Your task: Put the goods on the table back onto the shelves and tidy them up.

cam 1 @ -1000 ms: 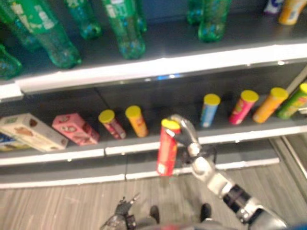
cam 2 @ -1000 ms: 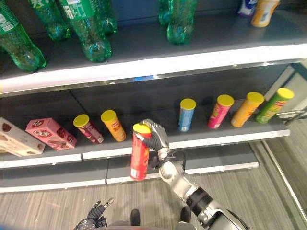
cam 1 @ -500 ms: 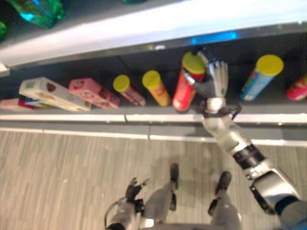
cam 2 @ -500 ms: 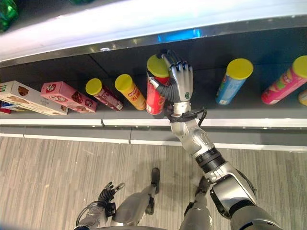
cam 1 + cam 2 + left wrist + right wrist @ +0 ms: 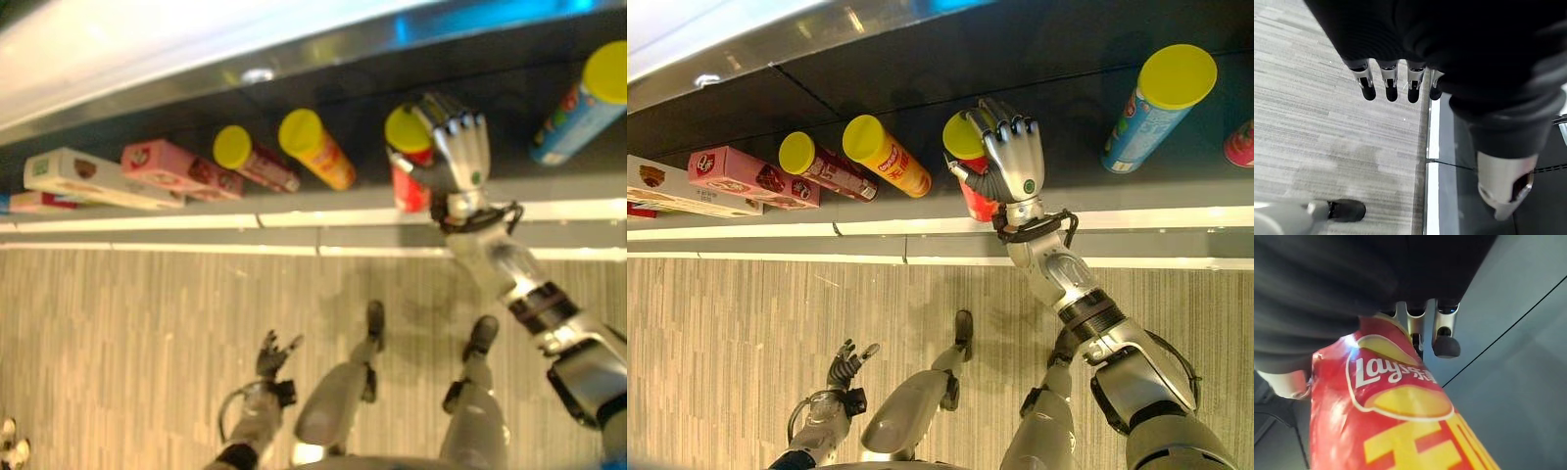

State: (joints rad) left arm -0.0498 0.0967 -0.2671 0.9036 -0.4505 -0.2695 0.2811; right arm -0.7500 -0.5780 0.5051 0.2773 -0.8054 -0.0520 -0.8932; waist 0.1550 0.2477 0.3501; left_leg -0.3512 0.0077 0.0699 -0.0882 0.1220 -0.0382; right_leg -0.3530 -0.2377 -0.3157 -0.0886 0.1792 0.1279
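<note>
My right hand (image 5: 1017, 164) is curled round a red crisp can with a yellow lid (image 5: 972, 176), holding it upright on the dark lower shelf (image 5: 1078, 186). The red can (image 5: 1400, 421) shows against my palm in the right wrist view, with the fingers (image 5: 1445, 346) wrapped past it. It stands between an orange can (image 5: 887, 157) to its left and a blue can (image 5: 1156, 108) to its right. My left hand (image 5: 848, 360) hangs low over the floor with relaxed fingers (image 5: 1391, 90) and holds nothing.
A maroon can (image 5: 821, 166), a pink box (image 5: 749, 176) and a pale box (image 5: 681, 191) lie further left on the same shelf. A pink can (image 5: 1242, 145) shows at the right edge. The white shelf lip (image 5: 921, 230) runs along the front. Below is grey plank floor (image 5: 725, 343).
The camera has tipped further down, losing the bottle shelf. My right hand has lowered the red can so its base rests on the lower shelf. The left hand stays low.
</note>
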